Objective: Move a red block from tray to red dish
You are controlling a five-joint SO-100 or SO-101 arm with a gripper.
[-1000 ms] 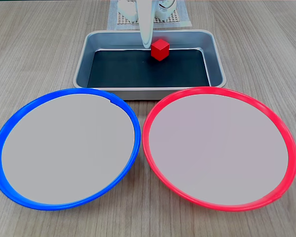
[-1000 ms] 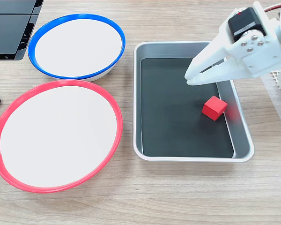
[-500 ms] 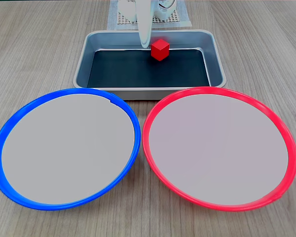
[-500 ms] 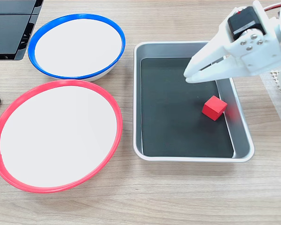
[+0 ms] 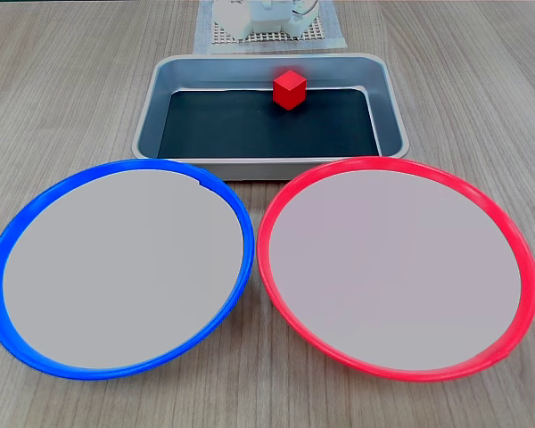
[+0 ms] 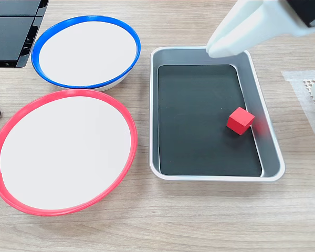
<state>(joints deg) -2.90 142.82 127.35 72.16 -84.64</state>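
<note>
Pincer [image 6: 216, 48] hangs above tray [image 6: 262, 113], empty; fully shut.

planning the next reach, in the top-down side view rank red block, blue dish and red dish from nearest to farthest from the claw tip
1. red block, in the tray, just below the claw in a fixed view.
2. blue dish, left of the tray, level with the claw.
3. red dish, lower left, farthest.

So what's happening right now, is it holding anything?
Pincer high over tray's far end, holding nothing; fully shut. Red block on tray floor, near one wall. Red dish bare, path clear.
</note>
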